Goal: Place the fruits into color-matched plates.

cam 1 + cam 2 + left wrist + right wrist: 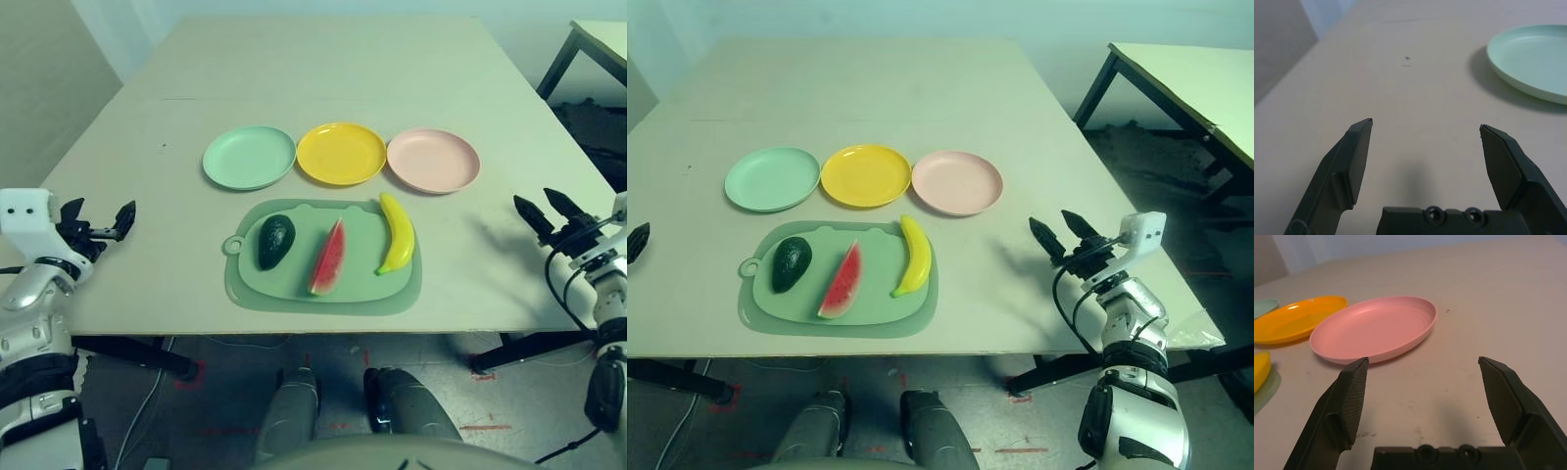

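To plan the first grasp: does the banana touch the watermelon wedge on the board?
Apart. In the left eye view, bare cutting board shows between the banana and the watermelon wedge.

On the pale rectangular table point(147, 245), three round shallow plastic plates sit in a row: the mint green plate point(249, 157) at the left, the yellow plate point(341, 153) in the middle, the pale pink plate point(433, 161) at the right, each just beside its neighbour. Nearer the robot lies a larger rounded-rectangle green cutting board point(323, 299). On the board rest the dark green toy avocado point(276, 241) at the left, the red toy watermelon wedge with green rind point(329, 258) in the centre, and the curved yellow toy banana point(397, 233) at the right, apart from one another. The left gripper point(100, 221) hovers at the table's left edge, the right gripper point(547, 210) at its right edge, both well apart from the board.
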### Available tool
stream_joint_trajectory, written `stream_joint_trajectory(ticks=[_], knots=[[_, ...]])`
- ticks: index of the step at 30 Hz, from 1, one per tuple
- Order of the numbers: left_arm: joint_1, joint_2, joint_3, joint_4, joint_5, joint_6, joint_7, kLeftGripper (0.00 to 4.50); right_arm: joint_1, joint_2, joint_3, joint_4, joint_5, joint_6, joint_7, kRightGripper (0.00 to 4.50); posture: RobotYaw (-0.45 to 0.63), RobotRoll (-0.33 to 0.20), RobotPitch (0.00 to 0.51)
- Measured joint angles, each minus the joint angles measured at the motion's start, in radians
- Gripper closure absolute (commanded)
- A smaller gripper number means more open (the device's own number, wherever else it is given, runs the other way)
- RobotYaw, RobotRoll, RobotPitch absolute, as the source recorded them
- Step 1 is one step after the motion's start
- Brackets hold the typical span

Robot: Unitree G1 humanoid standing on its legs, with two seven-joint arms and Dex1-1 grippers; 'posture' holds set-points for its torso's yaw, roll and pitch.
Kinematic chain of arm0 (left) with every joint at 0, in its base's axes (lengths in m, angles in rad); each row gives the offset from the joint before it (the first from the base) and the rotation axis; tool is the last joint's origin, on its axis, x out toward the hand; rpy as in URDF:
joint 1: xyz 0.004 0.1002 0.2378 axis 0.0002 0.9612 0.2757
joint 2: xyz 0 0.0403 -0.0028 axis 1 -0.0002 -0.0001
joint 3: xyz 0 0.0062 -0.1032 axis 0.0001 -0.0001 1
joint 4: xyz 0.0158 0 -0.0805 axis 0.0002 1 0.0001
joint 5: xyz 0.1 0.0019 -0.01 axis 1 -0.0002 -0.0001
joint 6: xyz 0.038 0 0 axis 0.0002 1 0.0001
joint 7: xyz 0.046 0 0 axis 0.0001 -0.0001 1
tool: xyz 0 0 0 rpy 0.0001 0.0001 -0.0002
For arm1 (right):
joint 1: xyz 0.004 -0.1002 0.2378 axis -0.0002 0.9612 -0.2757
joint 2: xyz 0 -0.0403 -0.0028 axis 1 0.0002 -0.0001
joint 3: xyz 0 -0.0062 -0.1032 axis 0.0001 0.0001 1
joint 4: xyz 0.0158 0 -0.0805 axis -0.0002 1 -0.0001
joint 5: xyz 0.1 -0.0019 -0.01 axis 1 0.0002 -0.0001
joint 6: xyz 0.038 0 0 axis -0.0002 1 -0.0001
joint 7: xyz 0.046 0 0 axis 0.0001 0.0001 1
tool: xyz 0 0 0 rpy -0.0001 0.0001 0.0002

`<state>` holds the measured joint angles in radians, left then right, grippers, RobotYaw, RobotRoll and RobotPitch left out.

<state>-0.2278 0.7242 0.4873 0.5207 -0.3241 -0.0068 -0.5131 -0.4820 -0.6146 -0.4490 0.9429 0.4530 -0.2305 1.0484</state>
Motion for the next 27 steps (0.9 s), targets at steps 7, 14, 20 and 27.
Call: stream_joint_trajectory(ticks=[7,14,20,27], knots=[[-0.048,0.009,-0.006,0.030,-0.016,0.000,-0.106,0.05,0.022,-0.021,0.000,-0.005,0.001,0.014,0.005,0.00,0.03,0.000,0.132],[-0.052,0.082,-0.073,0.014,-0.145,0.029,-0.607,0.05,0.016,-0.022,0.007,-0.033,-0.010,0.043,-0.035,0.00,0.01,0.000,0.120],[-0.051,0.161,-0.136,-0.046,-0.185,0.031,-0.913,0.05,0.033,-0.057,0.086,-0.150,-0.123,0.055,-0.143,0.00,-0.01,0.000,0.128],[-0.048,0.167,-0.185,-0.087,-0.189,-0.013,-1.072,0.05,-0.003,-0.205,0.243,-0.325,-0.266,0.011,-0.052,0.00,-0.01,0.000,0.131]])
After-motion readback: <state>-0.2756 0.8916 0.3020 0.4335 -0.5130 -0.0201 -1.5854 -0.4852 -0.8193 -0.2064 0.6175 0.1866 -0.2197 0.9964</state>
